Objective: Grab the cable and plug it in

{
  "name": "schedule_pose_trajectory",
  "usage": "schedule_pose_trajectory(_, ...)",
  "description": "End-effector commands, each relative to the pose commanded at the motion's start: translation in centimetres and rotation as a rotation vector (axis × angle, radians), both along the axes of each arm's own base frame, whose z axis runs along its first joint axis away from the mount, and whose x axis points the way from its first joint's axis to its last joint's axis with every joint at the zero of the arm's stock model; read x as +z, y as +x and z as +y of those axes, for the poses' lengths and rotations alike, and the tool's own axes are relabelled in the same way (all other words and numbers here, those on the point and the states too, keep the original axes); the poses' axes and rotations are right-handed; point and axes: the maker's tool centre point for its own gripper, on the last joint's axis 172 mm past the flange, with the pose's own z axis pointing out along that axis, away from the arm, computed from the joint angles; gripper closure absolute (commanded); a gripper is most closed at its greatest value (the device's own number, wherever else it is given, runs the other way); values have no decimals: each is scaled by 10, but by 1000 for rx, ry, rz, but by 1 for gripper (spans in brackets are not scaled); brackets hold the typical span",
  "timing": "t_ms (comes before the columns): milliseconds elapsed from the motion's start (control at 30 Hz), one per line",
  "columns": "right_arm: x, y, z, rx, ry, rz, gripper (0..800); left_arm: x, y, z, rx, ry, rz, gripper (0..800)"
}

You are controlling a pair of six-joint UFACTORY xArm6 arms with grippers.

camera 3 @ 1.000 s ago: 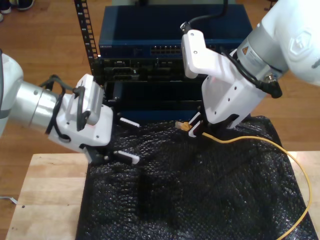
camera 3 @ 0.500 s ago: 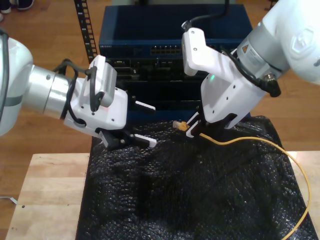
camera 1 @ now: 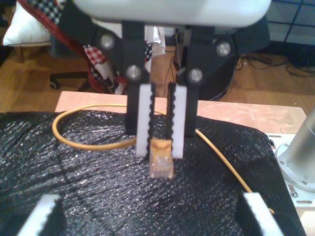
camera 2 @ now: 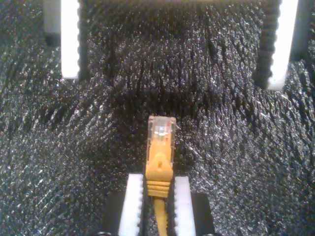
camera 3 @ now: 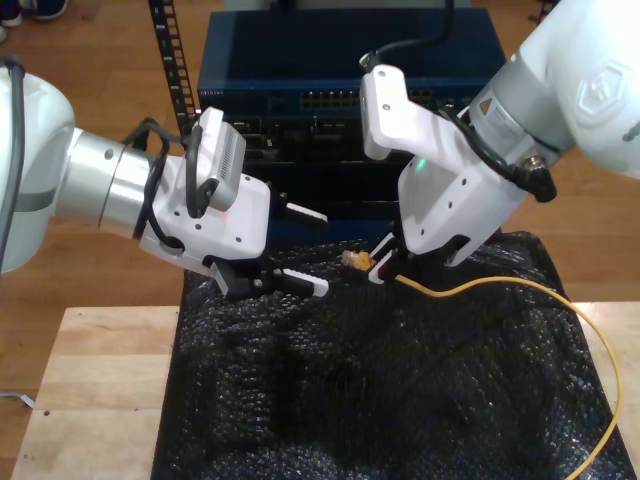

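The yellow-orange cable (camera 3: 520, 284) runs from the exterior view's right edge across the black mat to my second gripper (camera 3: 378, 268), which is shut on the boot just behind the clear plug (camera 3: 352, 260). In the second wrist view the plug (camera 2: 161, 132) sticks out past my second gripper (camera 2: 156, 183), level above the mat. My first gripper (camera 3: 322, 252) is open at the exterior view's left, facing the plug with a small gap. In the first wrist view my first gripper (camera 1: 153, 216) frames my second gripper (camera 1: 160, 148), the plug (camera 1: 161, 164) and the cable (camera 1: 88, 143).
Black bubble wrap (camera 3: 380, 400) covers a wooden table (camera 3: 90, 390). Behind it stands blue rack equipment (camera 3: 340, 70) with a row of ports (camera 3: 330, 100), and a perforated rack rail (camera 3: 170, 60) rises at the exterior view's left. An arm base (camera 1: 300, 162) stands beside the mat.
My first gripper has risen and swung toward the exterior view's right, closing in on the plug. My second gripper has shifted slightly toward it, still holding the cable.
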Motion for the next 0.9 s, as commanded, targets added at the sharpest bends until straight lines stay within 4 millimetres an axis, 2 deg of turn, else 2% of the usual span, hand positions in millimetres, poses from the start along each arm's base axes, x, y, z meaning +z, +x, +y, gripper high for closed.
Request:
schedule_pose_trajectory(433,-2,-5,6,4,19,22,794,2,-8,-4,-47,-16,-31,114)
schedule_pose_trajectory(733,-5,-11,9,19,17,42,794,-2,-7,-3,-51,-16,-45,237)
schedule_pose_trajectory(833,-5,-12,11,19,21,43,794,-3,-7,-3,-48,-15,-43,302)
schedule_pose_trajectory(900,-3,-12,12,18,27,44,794,-3,-6,-2,-44,-13,-39,313)
